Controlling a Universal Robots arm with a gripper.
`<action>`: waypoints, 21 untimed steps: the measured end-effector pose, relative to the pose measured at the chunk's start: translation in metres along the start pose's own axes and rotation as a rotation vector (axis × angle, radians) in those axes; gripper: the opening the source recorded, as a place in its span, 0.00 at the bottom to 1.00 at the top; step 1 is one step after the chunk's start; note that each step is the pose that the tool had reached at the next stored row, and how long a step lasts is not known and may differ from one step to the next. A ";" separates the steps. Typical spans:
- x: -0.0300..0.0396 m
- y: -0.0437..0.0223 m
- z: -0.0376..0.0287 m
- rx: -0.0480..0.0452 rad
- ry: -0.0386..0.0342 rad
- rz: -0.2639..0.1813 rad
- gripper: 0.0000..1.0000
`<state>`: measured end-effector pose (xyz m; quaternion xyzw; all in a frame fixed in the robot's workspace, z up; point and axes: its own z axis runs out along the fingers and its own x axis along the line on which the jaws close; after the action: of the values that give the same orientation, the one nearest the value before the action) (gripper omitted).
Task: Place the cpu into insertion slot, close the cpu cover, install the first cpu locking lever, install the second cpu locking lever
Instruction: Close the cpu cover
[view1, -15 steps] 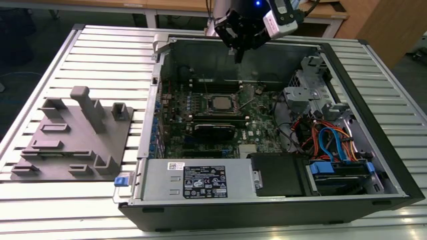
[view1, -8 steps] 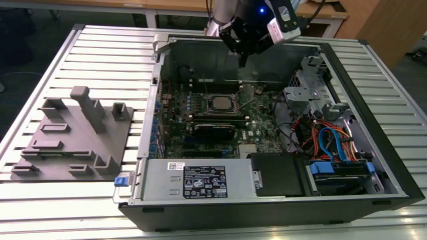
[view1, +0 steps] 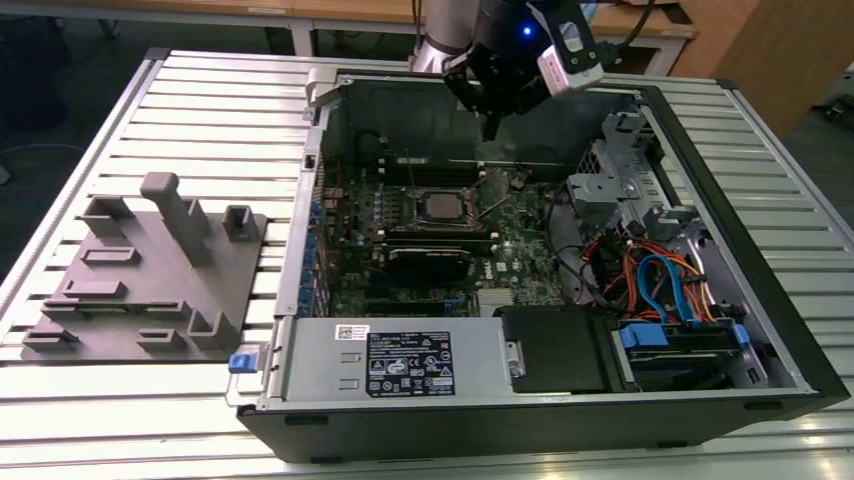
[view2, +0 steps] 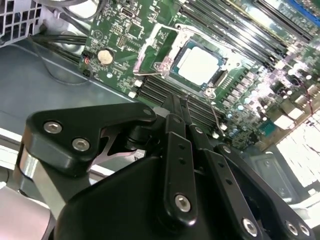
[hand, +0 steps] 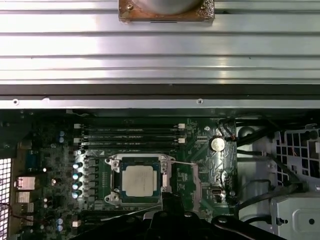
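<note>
The cpu lies flat in the insertion slot on the green board, its silver top showing in both wrist views. The cpu cover, a thin silver frame, appears swung open beside the socket. A thin wire locking lever sticks out loose from the socket's corner. My gripper hangs in front of the case's back wall, clear of the board, with its fingers pressed together and nothing between them.
The open computer case lies on a slatted metal table. A grey fixture block stands at the exterior view's left. A power supply, drive cage and coloured cables crowd the case.
</note>
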<state>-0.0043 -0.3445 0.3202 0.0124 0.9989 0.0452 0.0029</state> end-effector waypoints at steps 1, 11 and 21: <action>-0.0021 -0.0001 0.0018 0.0001 0.0000 0.000 0.10; -0.0319 -0.0010 0.0200 -0.0001 0.0001 0.000 0.10; -0.0515 -0.0023 0.0393 0.0001 0.0001 0.000 0.10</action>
<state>0.0474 -0.3445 0.2811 0.0123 0.9989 0.0452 0.0029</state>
